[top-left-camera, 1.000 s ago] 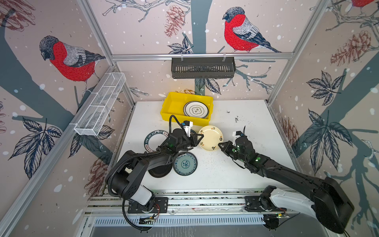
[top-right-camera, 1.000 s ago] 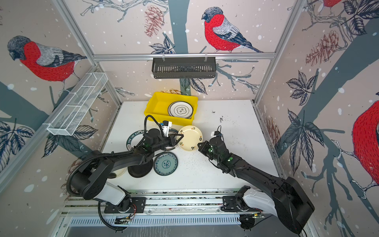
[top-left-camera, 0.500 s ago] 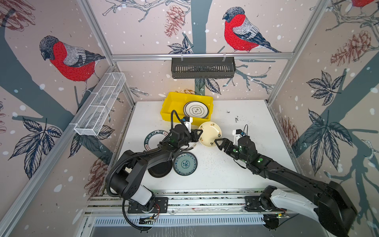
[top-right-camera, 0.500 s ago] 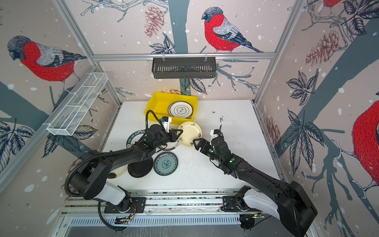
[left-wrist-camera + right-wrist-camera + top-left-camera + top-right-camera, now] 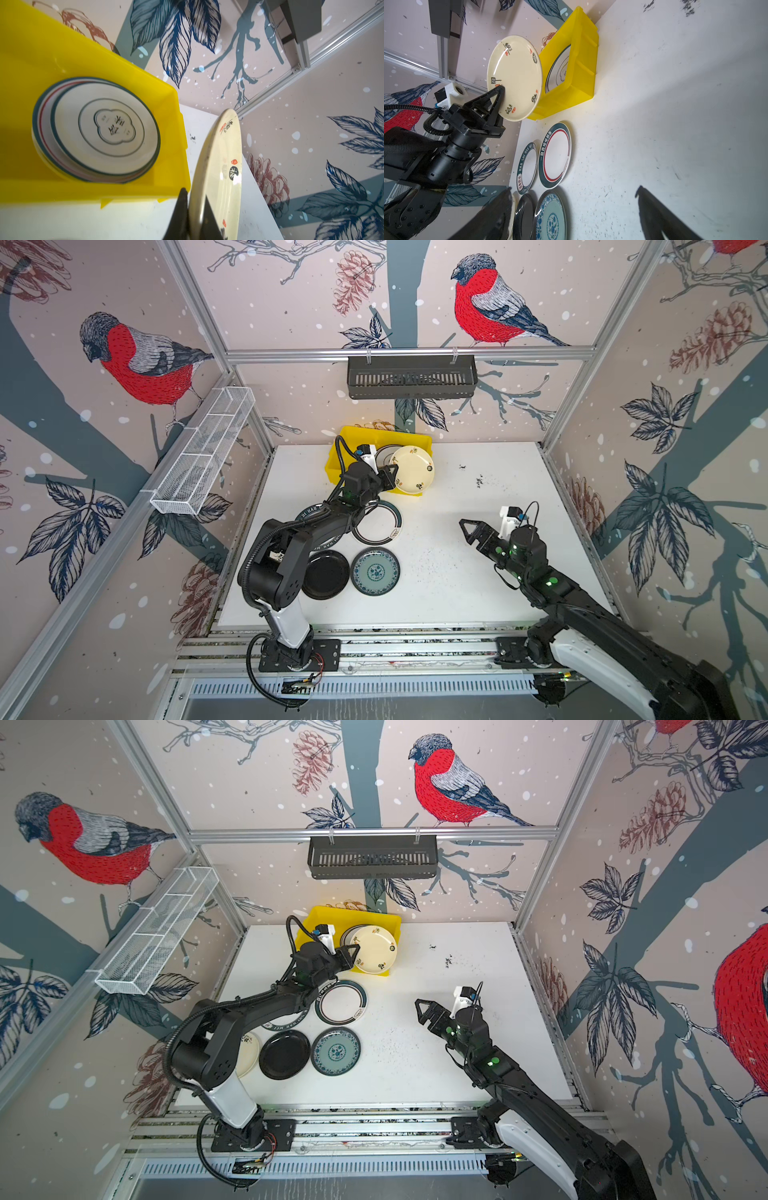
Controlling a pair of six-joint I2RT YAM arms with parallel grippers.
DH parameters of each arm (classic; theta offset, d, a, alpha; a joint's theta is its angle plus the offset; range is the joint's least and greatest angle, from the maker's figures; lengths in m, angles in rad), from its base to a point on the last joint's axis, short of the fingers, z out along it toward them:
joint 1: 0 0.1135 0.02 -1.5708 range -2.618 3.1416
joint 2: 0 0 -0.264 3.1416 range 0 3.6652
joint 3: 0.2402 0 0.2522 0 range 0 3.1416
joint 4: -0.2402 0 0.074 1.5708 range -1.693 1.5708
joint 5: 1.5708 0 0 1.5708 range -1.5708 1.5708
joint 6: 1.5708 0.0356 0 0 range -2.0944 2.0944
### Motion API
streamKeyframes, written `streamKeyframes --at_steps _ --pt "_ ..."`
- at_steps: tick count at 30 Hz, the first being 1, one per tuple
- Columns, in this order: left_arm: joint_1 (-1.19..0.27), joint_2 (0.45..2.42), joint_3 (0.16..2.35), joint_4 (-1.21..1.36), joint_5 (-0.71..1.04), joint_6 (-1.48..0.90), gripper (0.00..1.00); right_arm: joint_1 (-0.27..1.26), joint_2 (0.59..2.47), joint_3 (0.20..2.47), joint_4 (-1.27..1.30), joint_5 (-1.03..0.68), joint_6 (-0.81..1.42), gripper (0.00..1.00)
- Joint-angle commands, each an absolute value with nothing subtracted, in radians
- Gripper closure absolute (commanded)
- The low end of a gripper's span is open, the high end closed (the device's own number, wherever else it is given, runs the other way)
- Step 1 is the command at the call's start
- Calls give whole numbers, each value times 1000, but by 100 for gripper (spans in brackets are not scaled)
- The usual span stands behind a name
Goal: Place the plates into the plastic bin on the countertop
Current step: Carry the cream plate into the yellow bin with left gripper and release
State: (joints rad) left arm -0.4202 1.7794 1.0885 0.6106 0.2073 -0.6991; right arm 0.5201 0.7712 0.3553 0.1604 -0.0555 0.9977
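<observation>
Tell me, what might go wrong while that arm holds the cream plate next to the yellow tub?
1. The left end effector pinches the cream plate only at its rim, with the plate tilted on edge, so it might slip.
2. The plate hangs at the corner of the plastic bin, not squarely over the opening; lowered here, it could catch the wall.
3. Dropped edge-first, it may chip the stacked plates inside.

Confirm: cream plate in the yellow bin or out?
Out. The left gripper pinches the cream plate by its rim, holding it tilted in the air at the corner of the bin.
</observation>
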Motion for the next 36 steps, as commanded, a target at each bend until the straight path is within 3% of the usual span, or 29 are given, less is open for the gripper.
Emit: streamKeyframes --at_steps 1,12,33,36 --pt "-398 1846 1171 657 198 -689 100 508 743 341 171 -74 991 6" --pt "-330 2078 1451 464 169 -667 100 455 662 306 133 -108 978 5" --pt "-336 2220 1721 95 87 -543 100 445 718 305 172 -170 984 5" --pt "-336 2227 1729 88 91 -535 93 446 716 307 167 -170 982 5"
